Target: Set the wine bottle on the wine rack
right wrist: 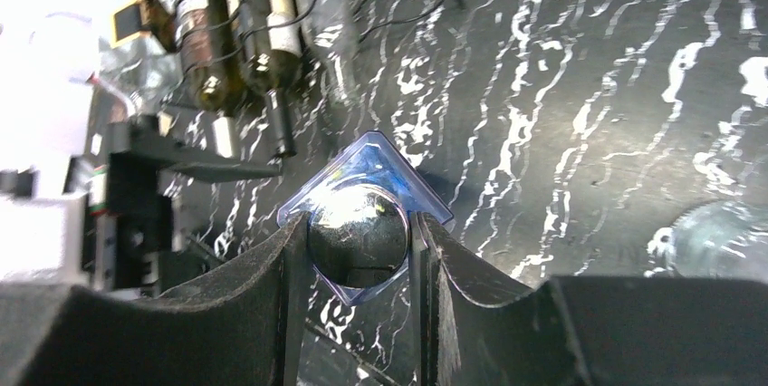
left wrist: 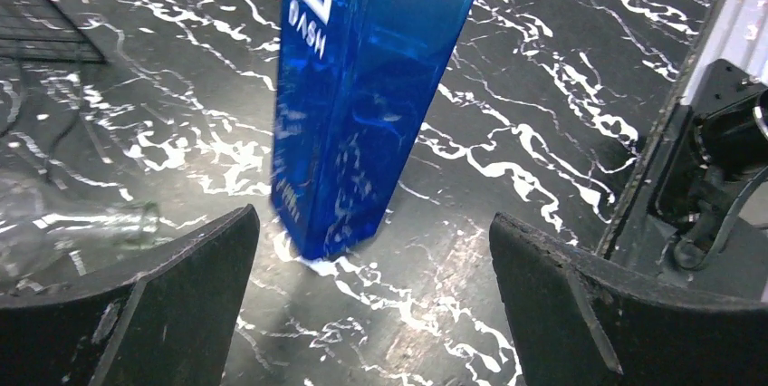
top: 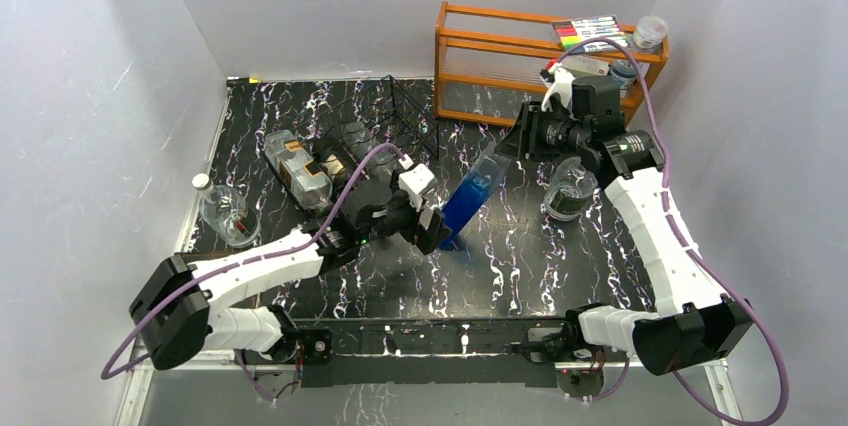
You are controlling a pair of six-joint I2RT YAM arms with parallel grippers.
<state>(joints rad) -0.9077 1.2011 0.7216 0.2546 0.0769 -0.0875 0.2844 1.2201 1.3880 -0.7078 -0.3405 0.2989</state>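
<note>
Between the two arms, near the middle of the black, white-veined marble-pattern counter [top: 540,266], you have the tall blue square-sided glass wine bottle [top: 478,191] leaning steeply. Its base is up in the air, well clear of the counter, and its neck points up toward the far right. Your right claw [right wrist: 360,227] is closed on that neck, a pad on either side by the shiny silver cap, with the bottle's square shoulder showing below. Your left claw [left wrist: 371,250] stands wide and grips nothing, its two pads flanking the bottle's base without touching it.

Expect this bottle to be heavy, rigid, smooth and breakable. The blue may be liquid inside, though tinted glass would look the same. A neck grip alone leaves the long body free to swing, and slick glass may slide between the pads. I would have the left claw take two opposite flat faces low on the body, where the square sides give a sure seat.

White lettering runs along one face: a large "B" and smaller letters that seem to read "DASH", the rest cut off.

Beyond the bottle, toward the counter's far side, sits the low black wire-lattice wine rack [top: 405,111]. Two glass bottles with pale labels [right wrist: 263,33] lie under its wires, and their labels cannot be read. An orange wooden shelf unit [top: 495,14] stands to the rack's right.
</note>
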